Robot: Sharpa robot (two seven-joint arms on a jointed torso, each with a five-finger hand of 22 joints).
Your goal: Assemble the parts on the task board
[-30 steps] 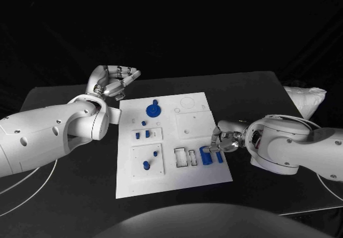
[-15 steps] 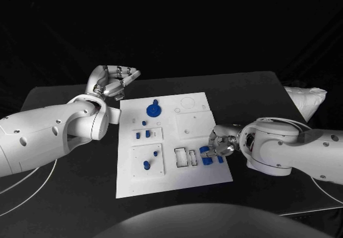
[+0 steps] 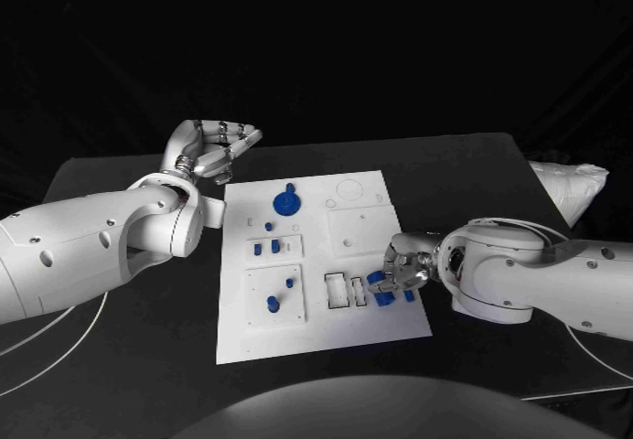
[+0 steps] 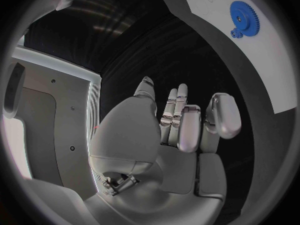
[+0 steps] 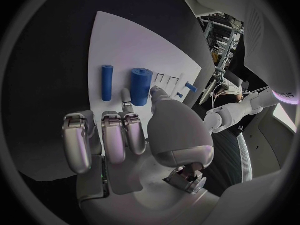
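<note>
The white task board (image 3: pixel 363 229) lies in the middle of the black table. On its near right part lie a thick blue cylinder (image 3: pixel 381 291) (image 5: pixel 140 86) and a thin blue cylinder (image 3: pixel 406 294) (image 5: pixel 107 82). My right hand (image 3: pixel 400 261) (image 5: pixel 134 135) is bent down over them, and its thumb and one finger are at the middle of the thick cylinder, which still lies on the board. My left hand (image 3: pixel 215 146) (image 4: pixel 181 130) hovers off the board's far left corner, fingers loosely bent, holding nothing. A blue gear (image 3: pixel 285 201) (image 4: pixel 242 16) stands on the far part of the board.
Small blue pieces sit in the left panels (image 3: pixel 264 247) (image 3: pixel 277 297). Two rectangular slots (image 3: pixel 346 289) lie just left of the cylinders. A pale bundle (image 3: pixel 570 187) rests at the table's right edge. Cables trail along both near sides.
My right hand has shifted only a little at the thick blue cylinder, its fingers staying nearly shut. The left hand has stayed put.
</note>
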